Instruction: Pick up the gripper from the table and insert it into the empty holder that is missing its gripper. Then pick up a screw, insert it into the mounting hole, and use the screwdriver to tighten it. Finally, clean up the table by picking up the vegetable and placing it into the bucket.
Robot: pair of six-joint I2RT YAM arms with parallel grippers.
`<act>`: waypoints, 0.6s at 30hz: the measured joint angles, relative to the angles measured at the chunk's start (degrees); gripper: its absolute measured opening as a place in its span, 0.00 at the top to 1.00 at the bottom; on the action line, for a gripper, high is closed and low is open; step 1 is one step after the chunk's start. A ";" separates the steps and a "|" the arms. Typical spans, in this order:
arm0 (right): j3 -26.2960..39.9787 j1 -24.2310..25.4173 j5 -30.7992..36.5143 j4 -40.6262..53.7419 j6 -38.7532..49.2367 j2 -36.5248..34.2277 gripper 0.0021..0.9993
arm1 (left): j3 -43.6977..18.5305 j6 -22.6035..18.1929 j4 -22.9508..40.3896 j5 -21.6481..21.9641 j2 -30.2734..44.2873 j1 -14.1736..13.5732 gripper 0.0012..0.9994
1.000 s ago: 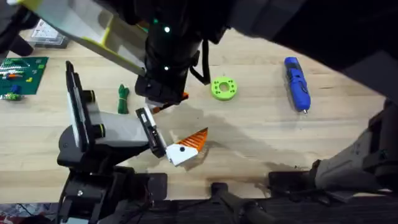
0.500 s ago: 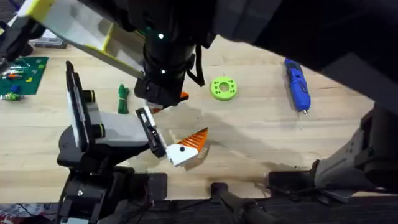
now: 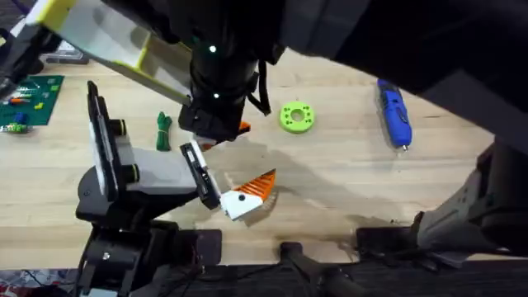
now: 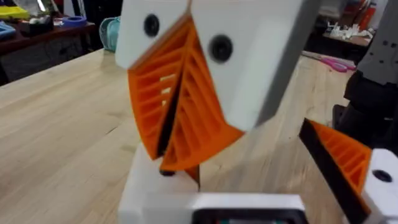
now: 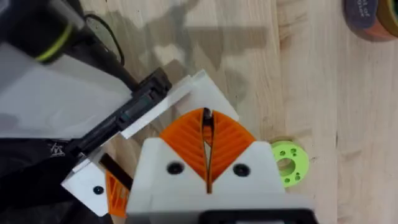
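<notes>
Both arms are mostly black, with bulky dark housings. One black wrist section carries two small green lights and loops of thin black cable at its side. A pale grey link nearby has a yellow band along it. The left gripper (image 4: 177, 118) has white plastic fingers faced with orange ribbed wedge pads, each finger marked by a small dark round screw hole. The right gripper (image 5: 207, 146) is built the same: white body, orange ribbed pads, two dark dots.

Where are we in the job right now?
One gripper sits at the holder's crossbar end. Right gripper, fingers shut, is over the crossbar; I can't tell whether it holds anything. Screwdriver and vegetable lie untouched on the table, so screw and cleanup remain.
</notes>
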State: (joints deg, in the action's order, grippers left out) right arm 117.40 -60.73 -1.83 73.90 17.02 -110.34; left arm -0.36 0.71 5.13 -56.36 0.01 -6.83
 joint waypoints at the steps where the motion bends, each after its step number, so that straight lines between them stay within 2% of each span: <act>1: 0.00 0.00 0.00 0.02 0.02 -0.14 1.00 | 0.00 0.00 0.00 0.00 0.00 0.00 0.01; 18: 0.33 0.00 -0.07 0.05 0.17 -1.06 1.00 | 0.00 0.72 0.02 0.04 0.04 0.00 0.01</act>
State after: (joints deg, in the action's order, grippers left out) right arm 117.73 -60.73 -1.89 73.95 17.19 -111.39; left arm -0.36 1.43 5.15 -56.32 0.05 -6.83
